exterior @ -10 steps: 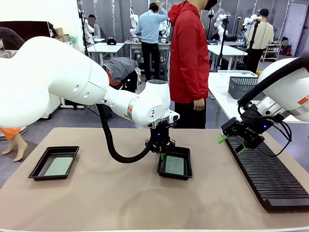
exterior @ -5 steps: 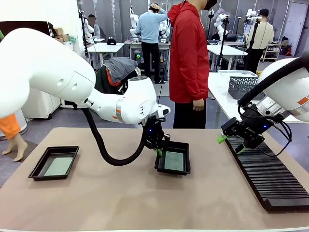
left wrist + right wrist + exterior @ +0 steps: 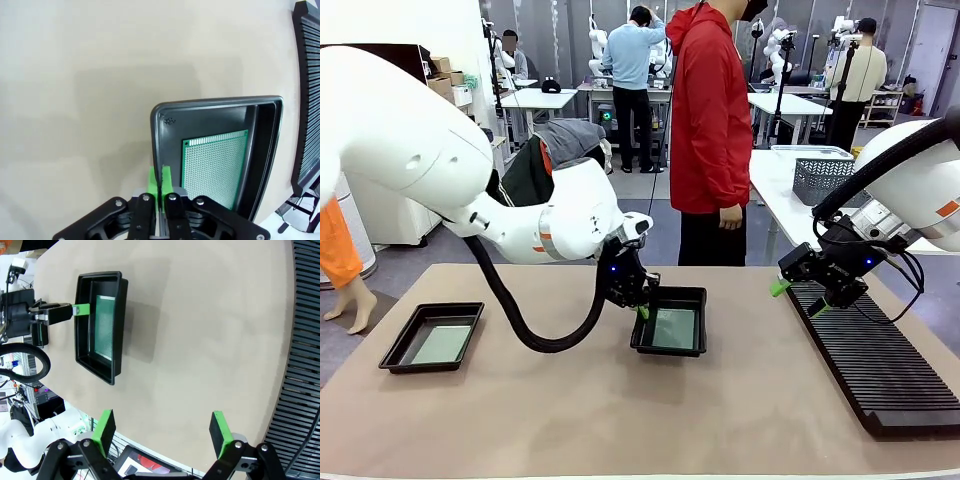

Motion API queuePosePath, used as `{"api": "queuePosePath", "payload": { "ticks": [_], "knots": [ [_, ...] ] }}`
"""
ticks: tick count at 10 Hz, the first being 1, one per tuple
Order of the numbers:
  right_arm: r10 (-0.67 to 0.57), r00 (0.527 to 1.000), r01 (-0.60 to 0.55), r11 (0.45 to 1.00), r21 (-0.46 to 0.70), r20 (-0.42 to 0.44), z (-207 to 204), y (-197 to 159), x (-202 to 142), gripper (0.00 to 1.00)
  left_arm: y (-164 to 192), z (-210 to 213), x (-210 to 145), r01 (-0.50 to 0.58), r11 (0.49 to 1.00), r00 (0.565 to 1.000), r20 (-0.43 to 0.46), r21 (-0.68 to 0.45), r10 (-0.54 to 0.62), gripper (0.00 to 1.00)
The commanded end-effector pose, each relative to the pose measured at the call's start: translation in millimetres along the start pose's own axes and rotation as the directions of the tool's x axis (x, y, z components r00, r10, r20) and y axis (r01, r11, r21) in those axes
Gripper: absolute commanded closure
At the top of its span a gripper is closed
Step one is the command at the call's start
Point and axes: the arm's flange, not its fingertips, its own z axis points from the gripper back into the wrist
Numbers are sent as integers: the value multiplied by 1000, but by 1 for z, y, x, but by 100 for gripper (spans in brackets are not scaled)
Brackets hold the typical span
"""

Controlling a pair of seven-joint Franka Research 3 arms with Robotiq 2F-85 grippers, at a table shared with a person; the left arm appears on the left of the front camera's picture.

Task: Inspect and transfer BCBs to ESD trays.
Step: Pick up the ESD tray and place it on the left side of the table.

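The table is covered by a matt beige surface, smooth and seemingly cloth-like. The ESD trays are moulded in black plastic with a faint sheen on the rims. The BCB is seen as a green board, finely perforated and slightly glossy. The rack is formed of ribbed matt black plastic. The arm shells are finished in glossy white plastic.

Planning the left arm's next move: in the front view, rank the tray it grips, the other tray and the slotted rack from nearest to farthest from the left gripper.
1. Gripped tray: left gripper shut on its left rim.
2. Other tray, with a board, at table's left.
3. Slotted rack, along the right edge.
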Motion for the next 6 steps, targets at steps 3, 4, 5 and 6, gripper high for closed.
{"api": "queuePosePath", "payload": {
  "ticks": [3, 4, 5, 6],
  "knots": [
    [-13, 1000, 13, 1000, 0, 8, -1, 2, 0, 0, 40, 62, -41, -54, 998, 998, 30, 42, 52, 97],
    [-13, 1000, 13, 1000, 0, 8, -1, 2, 0, 0, 52, 77, -46, -58, 997, 998, 34, 59, 56, 97],
    [-13, 1000, 13, 1000, 0, 8, -1, 2, 0, 0, 65, 88, -50, -53, 996, 998, 33, 71, 51, 97],
    [-13, 1000, 13, 1000, 0, 8, -1, 2, 0, 0, 82, 97, -54, -47, 995, 998, 33, 87, 45, 97]
  ]
}}
